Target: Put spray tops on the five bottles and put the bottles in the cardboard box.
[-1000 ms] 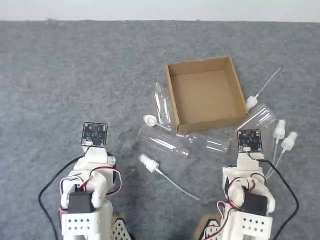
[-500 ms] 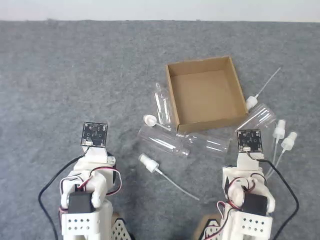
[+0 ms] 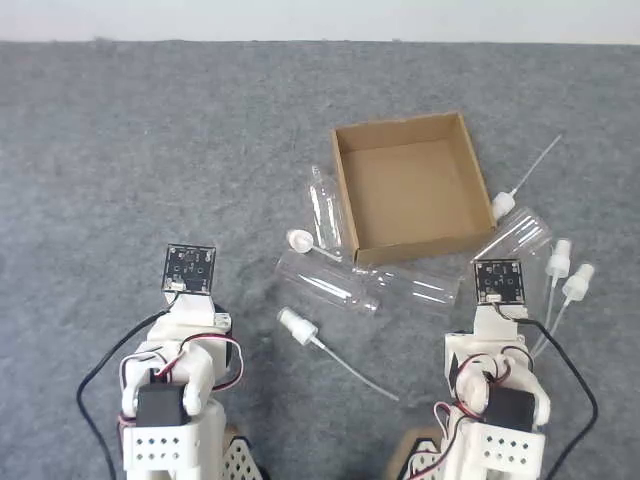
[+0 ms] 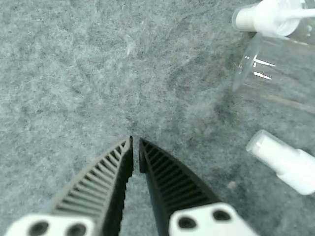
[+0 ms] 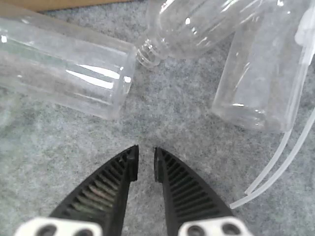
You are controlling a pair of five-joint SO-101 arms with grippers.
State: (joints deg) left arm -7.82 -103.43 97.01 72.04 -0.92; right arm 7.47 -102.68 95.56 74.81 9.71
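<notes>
Bottles point(image 3: 325, 283), clear, uncapped: lying on grey carpet point(image 3: 150, 150) beside left and near walls of cardboard box point(image 3: 405, 190), outside it. Spray tops point(image 3: 298, 325): loose among them. Left gripper point(image 4: 136, 142), right gripper point(image 5: 145, 151): clenched to a slit, grasping nothing, low over carpet.

The table point(image 3: 120, 120) lies under a grey, fuzzy, felt-like mat point(image 3: 230, 110), flecked lighter and darker. Seen close in the wrist views, its nap is fibrous and uneven. Past the mat's far edge runs a pale, plain strip point(image 3: 320, 18), either wall or backdrop.
</notes>
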